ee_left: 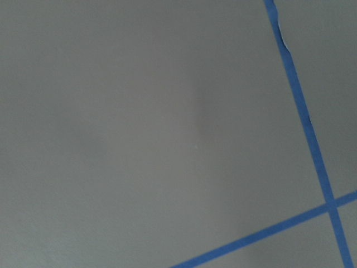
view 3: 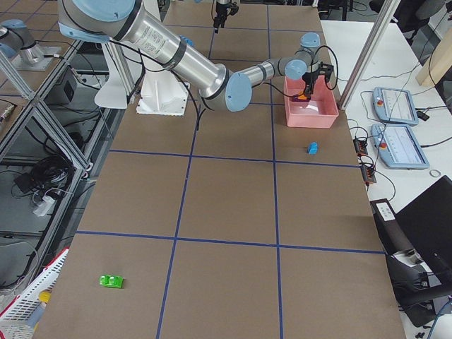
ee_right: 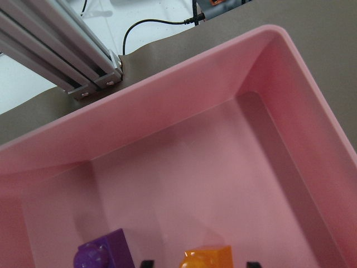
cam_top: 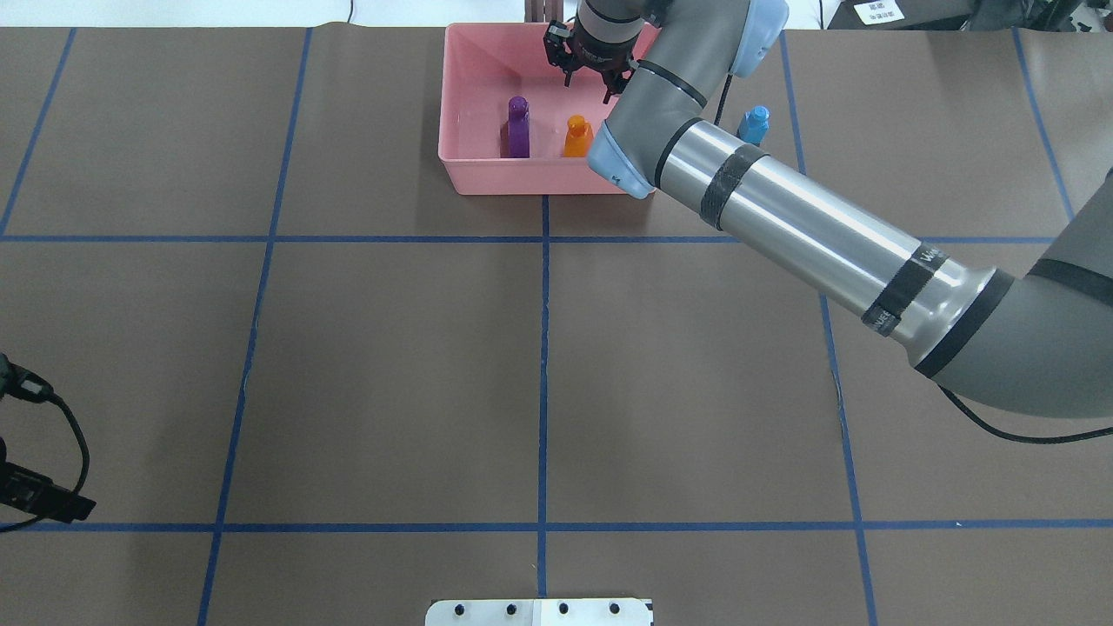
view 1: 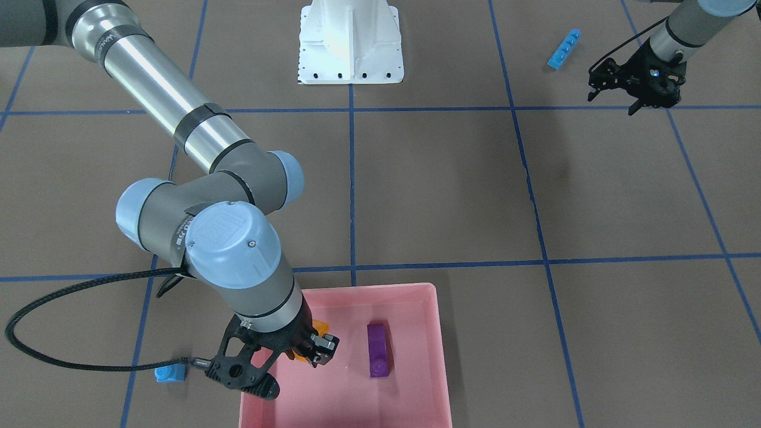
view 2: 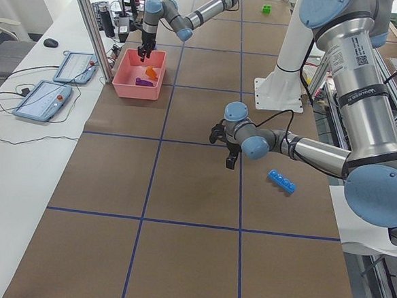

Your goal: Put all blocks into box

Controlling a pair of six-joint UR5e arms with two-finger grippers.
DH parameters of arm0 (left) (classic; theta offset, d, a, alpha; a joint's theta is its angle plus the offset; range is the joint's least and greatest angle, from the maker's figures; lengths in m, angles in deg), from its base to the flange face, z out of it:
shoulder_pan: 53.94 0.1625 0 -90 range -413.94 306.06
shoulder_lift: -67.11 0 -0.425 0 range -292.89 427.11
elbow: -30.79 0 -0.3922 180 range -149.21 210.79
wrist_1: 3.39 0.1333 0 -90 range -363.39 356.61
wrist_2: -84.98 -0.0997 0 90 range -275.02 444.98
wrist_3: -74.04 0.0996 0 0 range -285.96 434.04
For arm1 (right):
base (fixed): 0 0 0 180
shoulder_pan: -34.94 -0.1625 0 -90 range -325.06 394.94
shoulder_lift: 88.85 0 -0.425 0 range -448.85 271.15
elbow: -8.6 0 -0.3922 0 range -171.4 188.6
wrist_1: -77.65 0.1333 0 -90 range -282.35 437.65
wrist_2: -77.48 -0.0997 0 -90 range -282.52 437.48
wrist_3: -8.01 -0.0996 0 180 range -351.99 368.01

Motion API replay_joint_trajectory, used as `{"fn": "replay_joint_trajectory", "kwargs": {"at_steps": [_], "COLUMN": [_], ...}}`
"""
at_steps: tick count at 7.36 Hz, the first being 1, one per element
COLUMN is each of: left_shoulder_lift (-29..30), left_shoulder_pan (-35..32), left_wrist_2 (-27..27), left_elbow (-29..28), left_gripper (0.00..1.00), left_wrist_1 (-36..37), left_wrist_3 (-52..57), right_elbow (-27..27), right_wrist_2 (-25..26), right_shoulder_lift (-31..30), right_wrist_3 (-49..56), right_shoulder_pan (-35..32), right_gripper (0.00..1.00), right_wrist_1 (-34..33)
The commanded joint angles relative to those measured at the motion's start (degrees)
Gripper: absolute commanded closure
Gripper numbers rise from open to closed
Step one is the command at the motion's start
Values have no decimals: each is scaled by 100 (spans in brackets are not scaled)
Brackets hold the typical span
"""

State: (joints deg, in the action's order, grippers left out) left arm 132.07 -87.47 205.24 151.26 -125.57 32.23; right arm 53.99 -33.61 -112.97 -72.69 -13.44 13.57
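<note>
1. our right gripper (view 1: 295,367) hangs over the box (view 1: 441,333), jaws apart and empty; the orange block (cam_top: 576,136) sits just under it and the purple block (cam_top: 518,127) is a little to one side, both inside.
2. our left gripper (view 1: 612,101) is spread too and holds nothing; the long blue block (view 1: 563,49) lies near it.
3. our worry: if we swing low toward the small blue block (view 1: 169,373) just past the wall, we could clip the rim and shove the box.

Box (ee_right: 167,117) glossy plastic; table cover (view 1: 446,190) matt paper.

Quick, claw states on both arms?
Left claw: open, empty.
Right claw: open, over the small orange plastic brick in the pink plastic tray.
</note>
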Motion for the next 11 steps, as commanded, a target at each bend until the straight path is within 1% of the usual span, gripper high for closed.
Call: {"fn": "replay_joint_trajectory", "kwargs": {"at_steps": [1,2,3,4,5,6,7,8,9,10,11], "left_shoulder_lift": [-508,-553,-580,-684,-781,-887,-879,-870,-835,-835,-835], "left_shoulder_pan": [1256,1696,2187,2445,2752,3138,3376,3683,3904,3924,3932], "left_wrist_2": [-687,-818,-1211,-1250,-1407,-1565,-1576,-1732,-1777,-1778,-1778], "left_elbow": [12,12,12,29,29,12,12,-6,-6,-15,-32], "left_gripper": [0,0,0,0,0,0,1,2,6,15,22], "left_wrist_1": [-585,-640,-649,-832,-842,-843,-843,-843,-834,-834,-834], "left_wrist_3": [-283,-292,-422,-667,-774,-1036,-1352,-1608,-1871,-1900,-1900], "right_elbow": [161,180,215,224,320,738,1160,1304,1340,1340,1340], "right_wrist_2": [-17,-26,-43,-78,-244,-542,-736,-816,-939,-957,-949], "right_shoulder_lift": [-5,-5,-14,-31,-180,-660,-1134,-1400,-1603,-1727,-1798], "right_wrist_3": [-25,-17,18,210,299,535,850,1001,1247,1484,1530], "right_shoulder_pan": [-40,-84,-171,-268,-390,-618,-812,-918,-1006,-1024,-1051], "right_gripper": [0,0,0,0,0,0,0,0,0,0,0], "right_wrist_1": [-17,-17,-25,-43,-95,-105,-105,-105,-96,-96,-87]}}
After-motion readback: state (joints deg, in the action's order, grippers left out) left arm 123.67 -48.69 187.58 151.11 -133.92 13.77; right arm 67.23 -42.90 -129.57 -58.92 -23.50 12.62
